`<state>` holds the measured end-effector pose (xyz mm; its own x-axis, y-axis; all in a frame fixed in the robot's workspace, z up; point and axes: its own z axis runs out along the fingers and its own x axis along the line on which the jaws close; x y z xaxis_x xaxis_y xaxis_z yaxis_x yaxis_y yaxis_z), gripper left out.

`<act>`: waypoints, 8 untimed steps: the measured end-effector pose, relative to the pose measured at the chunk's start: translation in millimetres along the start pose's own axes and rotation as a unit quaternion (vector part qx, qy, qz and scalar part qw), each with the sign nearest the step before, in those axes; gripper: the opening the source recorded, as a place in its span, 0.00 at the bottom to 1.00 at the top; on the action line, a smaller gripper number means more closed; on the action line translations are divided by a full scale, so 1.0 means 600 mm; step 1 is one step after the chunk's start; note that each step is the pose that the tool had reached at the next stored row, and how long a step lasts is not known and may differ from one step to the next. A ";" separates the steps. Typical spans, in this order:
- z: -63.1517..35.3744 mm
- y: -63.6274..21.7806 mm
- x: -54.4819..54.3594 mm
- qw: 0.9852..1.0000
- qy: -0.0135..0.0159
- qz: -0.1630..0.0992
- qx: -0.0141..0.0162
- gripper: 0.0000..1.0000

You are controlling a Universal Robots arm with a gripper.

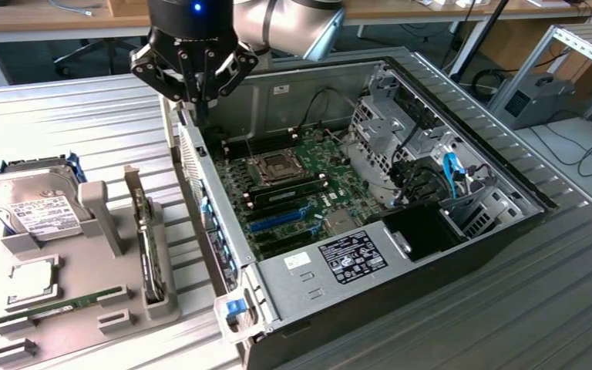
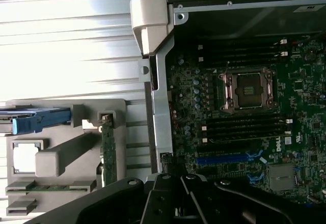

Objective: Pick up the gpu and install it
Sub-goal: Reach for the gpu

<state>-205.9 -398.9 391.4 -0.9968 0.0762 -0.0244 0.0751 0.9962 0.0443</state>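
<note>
The gpu (image 1: 150,250) stands on edge in a slot of the grey holder (image 1: 90,324) at the exterior view's left, a thin dark card; in the wrist view the gpu (image 2: 108,150) shows its green edge. My gripper (image 1: 201,114) hangs above the far corner of the open computer case (image 1: 307,308), well away from the card, shut with nothing between its fingers. Its black body and fingers (image 2: 175,183) show in the wrist view over the case wall. The motherboard (image 1: 296,181) lies exposed with a blue expansion slot (image 1: 280,220), which the wrist view also catches (image 2: 224,159).
The holder also carries a silver hard drive (image 1: 34,204) in a blue bracket, a CPU (image 1: 34,277) and a green RAM stick (image 1: 65,306). The case's metal side wall (image 2: 158,107) stands between holder and motherboard. Cables and drive cages (image 1: 419,166) crowd the case's far side.
</note>
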 end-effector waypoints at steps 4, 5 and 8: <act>0.000 0.000 0.003 1.000 0.000 0.000 0.000 0.11; 0.000 0.000 0.004 1.000 0.000 0.000 0.000 0.11; 0.000 0.000 0.006 1.000 0.000 0.000 0.000 0.11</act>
<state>-209.4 -398.9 391.3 -0.9968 0.0762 -0.0245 0.0751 0.9962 0.0444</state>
